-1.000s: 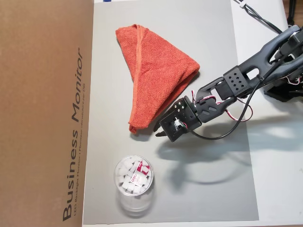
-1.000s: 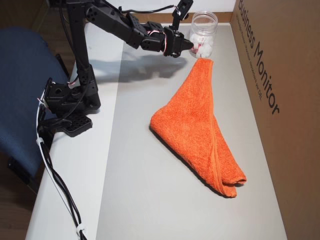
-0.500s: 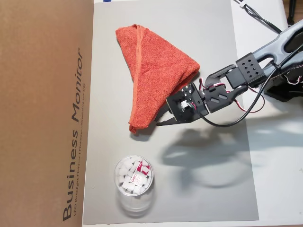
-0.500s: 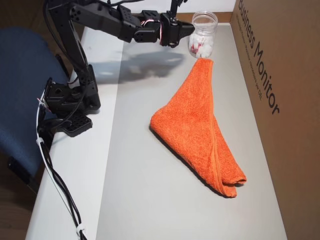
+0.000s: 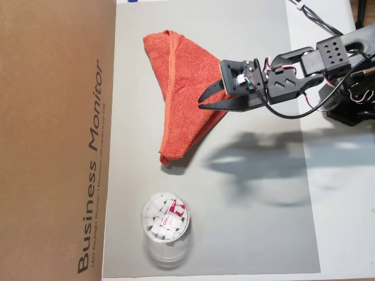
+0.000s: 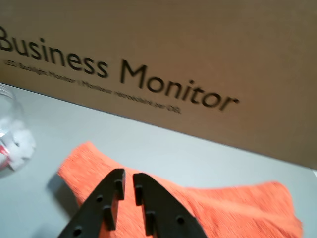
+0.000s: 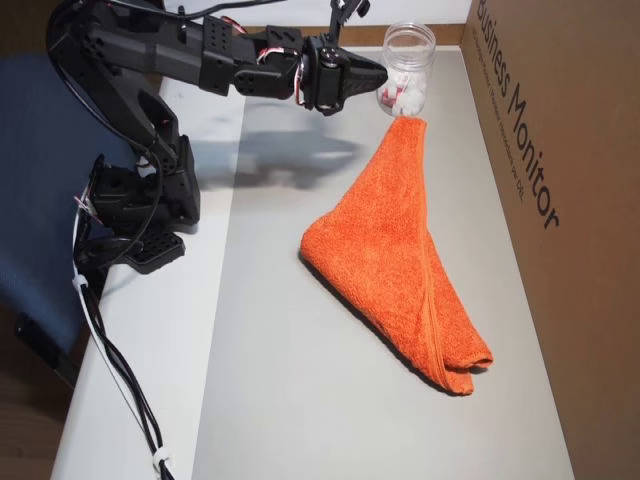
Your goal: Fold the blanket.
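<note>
The blanket [image 5: 181,76] is an orange-red terry towel lying folded into a long triangle on the grey mat [image 5: 252,222]; both overhead views show it, as does the wrist view [image 6: 237,208]. In another overhead view the blanket [image 7: 400,250] has its narrow tip by the cup. My gripper [image 5: 200,102] hangs in the air over the blanket's right edge, well above the cloth. In the wrist view the gripper [image 6: 127,173] has its black fingers together with only a thin slit between them and nothing held. From the other side the gripper [image 7: 383,76] points toward the cup.
A clear plastic cup [image 5: 166,225] of white cubes stands on the mat past the blanket's narrow tip. A brown "Business Monitor" cardboard box [image 5: 53,140] walls off one long side of the mat. The arm's base [image 7: 140,210] and cables sit beside a blue chair [image 7: 40,180].
The arm has risen and swung from beside the blanket's narrow tip to over its wider middle. The blanket and cup have not moved.
</note>
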Available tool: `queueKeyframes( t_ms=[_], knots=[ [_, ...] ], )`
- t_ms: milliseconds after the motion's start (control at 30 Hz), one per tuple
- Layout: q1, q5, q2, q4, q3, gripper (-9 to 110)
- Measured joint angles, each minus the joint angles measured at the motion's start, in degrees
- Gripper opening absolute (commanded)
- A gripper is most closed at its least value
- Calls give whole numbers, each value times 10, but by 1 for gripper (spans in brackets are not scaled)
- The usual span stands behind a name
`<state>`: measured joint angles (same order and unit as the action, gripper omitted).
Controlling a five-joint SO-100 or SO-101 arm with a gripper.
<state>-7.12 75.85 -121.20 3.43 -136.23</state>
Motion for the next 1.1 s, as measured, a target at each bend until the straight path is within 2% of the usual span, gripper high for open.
queueKeyframes(
  t_ms=[333,533,767,1100],
  knots=[
    [72,72,-105,-195,0,0],
    [98,69,-158,-302,0,0],
    [98,71,-216,-416,0,0],
    [71,127,-294,-544,-4,0]
  ],
)
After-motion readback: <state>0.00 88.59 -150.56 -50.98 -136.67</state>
